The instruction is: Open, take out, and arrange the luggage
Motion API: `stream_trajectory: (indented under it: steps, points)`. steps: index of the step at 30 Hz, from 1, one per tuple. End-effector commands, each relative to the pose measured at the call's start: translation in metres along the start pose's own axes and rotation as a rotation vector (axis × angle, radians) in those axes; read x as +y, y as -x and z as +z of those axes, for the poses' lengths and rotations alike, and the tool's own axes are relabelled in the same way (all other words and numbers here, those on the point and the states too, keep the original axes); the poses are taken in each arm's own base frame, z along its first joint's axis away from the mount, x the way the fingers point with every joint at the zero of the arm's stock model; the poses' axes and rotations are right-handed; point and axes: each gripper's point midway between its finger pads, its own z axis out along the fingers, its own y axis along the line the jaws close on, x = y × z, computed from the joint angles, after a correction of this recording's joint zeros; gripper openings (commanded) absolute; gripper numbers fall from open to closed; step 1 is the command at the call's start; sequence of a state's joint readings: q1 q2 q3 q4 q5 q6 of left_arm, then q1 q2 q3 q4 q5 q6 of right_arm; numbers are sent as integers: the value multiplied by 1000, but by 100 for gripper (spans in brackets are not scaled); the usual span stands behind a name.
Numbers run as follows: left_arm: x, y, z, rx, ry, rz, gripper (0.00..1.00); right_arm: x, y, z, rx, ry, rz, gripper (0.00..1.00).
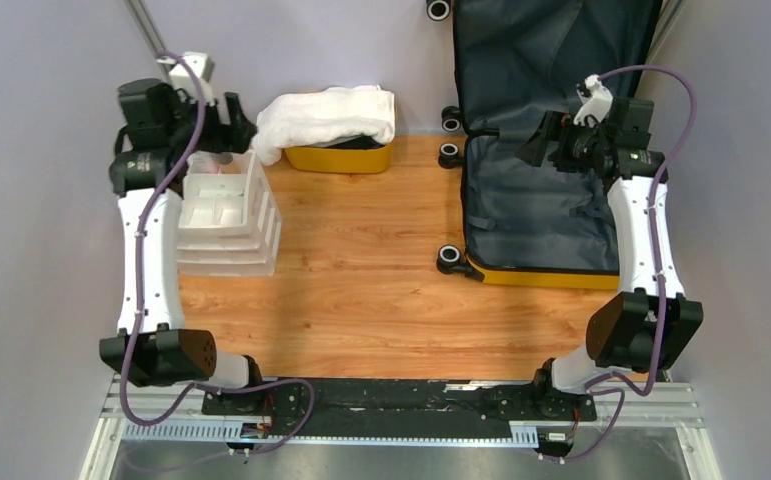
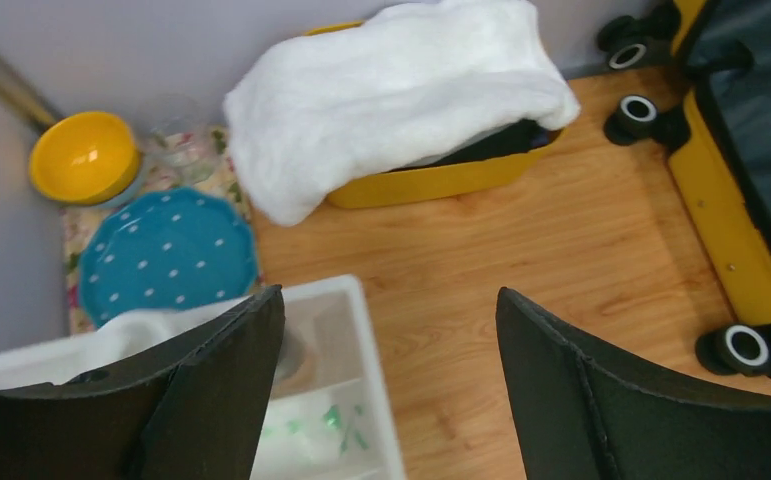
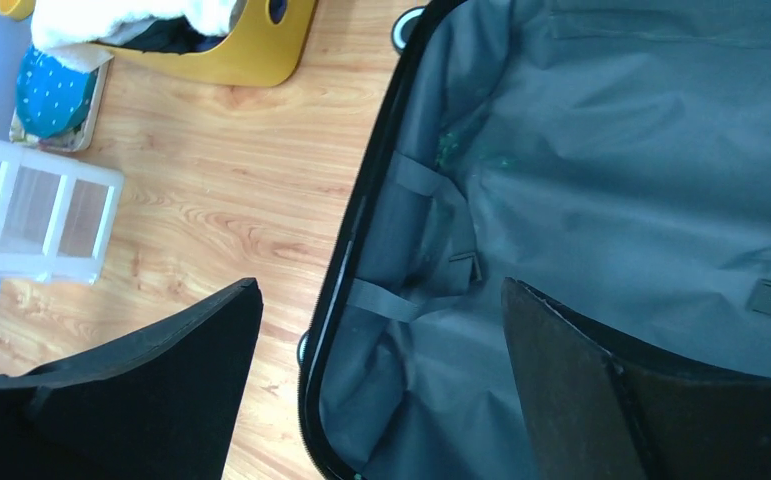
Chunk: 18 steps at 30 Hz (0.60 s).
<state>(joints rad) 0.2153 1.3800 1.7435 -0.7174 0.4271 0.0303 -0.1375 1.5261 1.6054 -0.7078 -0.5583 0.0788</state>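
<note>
The luggage (image 1: 546, 215) lies open at the right. Its lid leans on the back wall, its dark grey lining faces up, and its yellow shell shows along the near edge. My right gripper (image 1: 538, 148) hovers over the lining near the hinge, open and holding nothing. In the right wrist view, the right gripper (image 3: 381, 285) straddles the black zipper rim, above the luggage lining (image 3: 611, 150) with its straps. My left gripper (image 1: 233, 125) is open at the back left, over the white organiser (image 1: 226, 215). Nothing lies between the fingers of the left gripper (image 2: 389, 295).
A yellow tub (image 1: 341, 157) draped with a white towel (image 1: 326, 115) stands at the back centre. In the back left corner are a yellow bowl (image 2: 83, 155), a clear glass (image 2: 186, 145) and a blue dotted plate (image 2: 166, 255) on a floral mat. Black luggage wheels (image 1: 450, 258) jut left.
</note>
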Motion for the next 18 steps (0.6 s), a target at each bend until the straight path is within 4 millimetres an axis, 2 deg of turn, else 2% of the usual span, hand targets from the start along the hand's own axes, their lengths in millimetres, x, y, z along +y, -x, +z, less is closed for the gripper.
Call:
stream_trajectory:
  steps: [1,2,3,5,8,10,11,13,14,16,17,18]
  points:
    - [-64,33,31,-109,-159,69,85,-2,26,-35,-110,-45,-47,93]
    - [-77,33,36,-108,-205,74,85,-6,27,-38,-116,-55,-45,94]
    - [-102,25,49,-80,-275,71,85,-8,27,-40,-119,-63,-45,94]
    - [-126,16,60,-46,-354,48,85,-9,26,-44,-126,-71,-48,94]
    - [-167,-13,81,48,-434,97,86,-8,23,-45,-130,-69,-43,94]
    - [-185,-47,99,141,-427,168,86,-6,19,-43,-122,-57,-32,94]
    - [-187,-69,111,203,-431,159,86,-7,17,-42,-123,-55,-29,94]
    - [-192,-92,120,267,-430,74,86,-12,3,-35,-91,-55,-15,94]
    - [-192,-115,129,324,-415,30,86,-13,-2,-32,-78,-54,-12,94]
    - [-192,-130,139,354,-394,-36,86,-19,-20,-21,-30,-63,-25,95]
    - [-190,-150,147,400,-369,-47,86,-18,-28,-16,-2,-64,-37,95]
    - [-186,-162,152,435,-335,-53,86,-20,-34,-12,18,-78,-44,95]
